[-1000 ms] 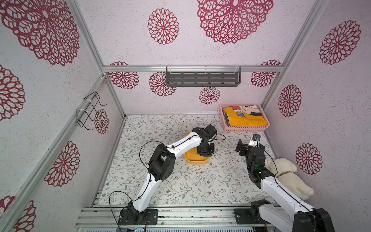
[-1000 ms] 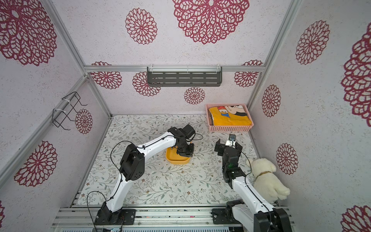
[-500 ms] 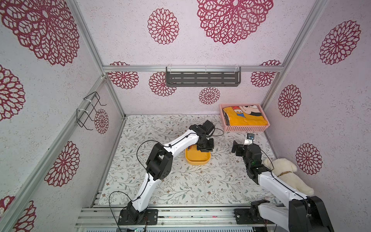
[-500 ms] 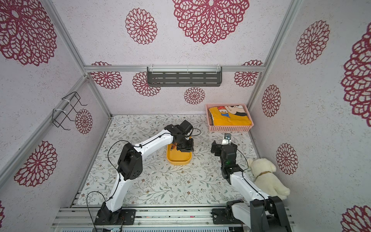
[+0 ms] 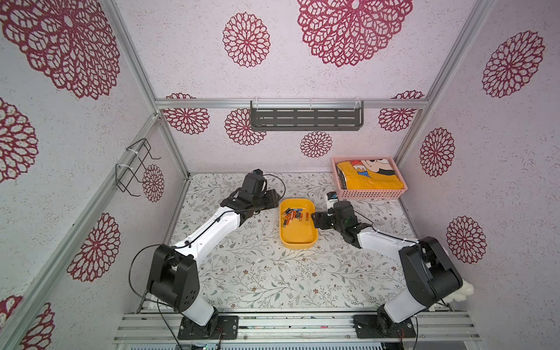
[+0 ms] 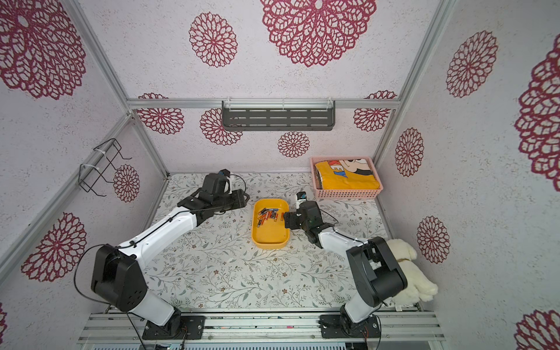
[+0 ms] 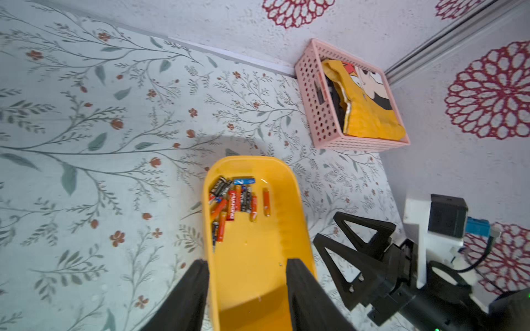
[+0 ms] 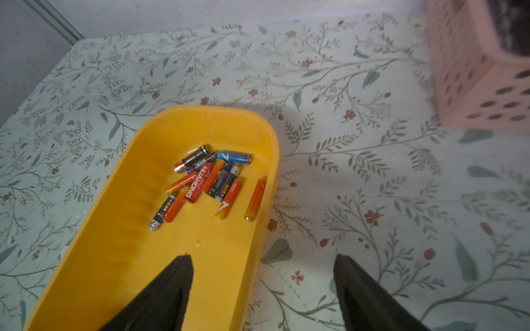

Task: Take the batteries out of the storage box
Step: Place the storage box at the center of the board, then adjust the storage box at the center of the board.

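Two open, empty tools, left tool (image 7: 246,262) up high, right tool (image 8: 262,256) straddling a storage box (image 8: 120,252) wall; clamping could scatter batteries (image 8: 206,180)

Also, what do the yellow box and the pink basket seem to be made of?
The storage box looks like moulded plastic, smooth and glossy: glints show on its floor, and its walls are solid and rounded. The pink basket is probably plastic too, more matt, with rows of holes in its walls.
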Action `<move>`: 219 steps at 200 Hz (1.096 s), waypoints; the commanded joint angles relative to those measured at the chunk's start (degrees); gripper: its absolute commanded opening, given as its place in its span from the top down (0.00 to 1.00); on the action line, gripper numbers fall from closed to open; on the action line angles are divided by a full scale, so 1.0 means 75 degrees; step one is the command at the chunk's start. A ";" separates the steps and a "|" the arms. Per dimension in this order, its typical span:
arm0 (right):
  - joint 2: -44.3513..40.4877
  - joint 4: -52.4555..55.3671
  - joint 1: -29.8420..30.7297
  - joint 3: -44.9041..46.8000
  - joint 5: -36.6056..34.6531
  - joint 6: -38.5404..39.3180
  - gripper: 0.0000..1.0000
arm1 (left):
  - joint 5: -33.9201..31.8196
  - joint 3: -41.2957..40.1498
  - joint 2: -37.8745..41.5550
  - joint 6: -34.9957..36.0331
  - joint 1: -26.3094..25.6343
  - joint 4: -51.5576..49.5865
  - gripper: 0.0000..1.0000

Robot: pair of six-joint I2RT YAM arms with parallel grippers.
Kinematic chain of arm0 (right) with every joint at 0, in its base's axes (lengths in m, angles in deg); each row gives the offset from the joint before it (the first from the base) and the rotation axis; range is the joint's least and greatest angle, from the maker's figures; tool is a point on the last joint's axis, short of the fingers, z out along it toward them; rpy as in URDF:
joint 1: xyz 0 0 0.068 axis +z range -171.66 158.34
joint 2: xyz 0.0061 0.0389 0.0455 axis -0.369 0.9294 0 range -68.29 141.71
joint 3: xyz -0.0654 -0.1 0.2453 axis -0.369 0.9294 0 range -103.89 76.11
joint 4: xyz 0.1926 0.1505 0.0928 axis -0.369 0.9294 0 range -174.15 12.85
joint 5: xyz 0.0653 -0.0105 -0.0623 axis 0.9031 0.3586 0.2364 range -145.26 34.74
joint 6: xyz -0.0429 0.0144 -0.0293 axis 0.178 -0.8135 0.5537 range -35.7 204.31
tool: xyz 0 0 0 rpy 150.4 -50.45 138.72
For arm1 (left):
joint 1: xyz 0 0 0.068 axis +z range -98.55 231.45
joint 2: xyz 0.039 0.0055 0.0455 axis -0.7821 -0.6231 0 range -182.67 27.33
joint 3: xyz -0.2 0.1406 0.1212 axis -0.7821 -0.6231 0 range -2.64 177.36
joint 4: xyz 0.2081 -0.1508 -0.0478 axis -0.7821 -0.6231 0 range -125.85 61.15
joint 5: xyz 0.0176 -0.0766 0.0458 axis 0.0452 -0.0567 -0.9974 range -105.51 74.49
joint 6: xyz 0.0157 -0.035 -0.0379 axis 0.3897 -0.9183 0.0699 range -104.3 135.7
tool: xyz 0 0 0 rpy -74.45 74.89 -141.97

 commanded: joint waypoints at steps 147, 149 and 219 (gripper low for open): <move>0.0773 0.1464 0.0384 -0.0933 -0.0339 -0.1984 0.75 | -0.0654 -0.1254 -0.0298 0.0110 -0.0036 0.1228 0.47; 0.0774 0.1482 0.0387 -0.0933 -0.0355 -0.1992 0.75 | -0.0659 -0.1249 -0.0299 0.0105 -0.0031 0.1229 0.47; 0.0543 0.1677 0.0614 -0.0750 -0.0511 -0.2464 0.92 | -0.0879 -0.1595 -0.0200 -0.0089 -0.0037 0.1162 0.47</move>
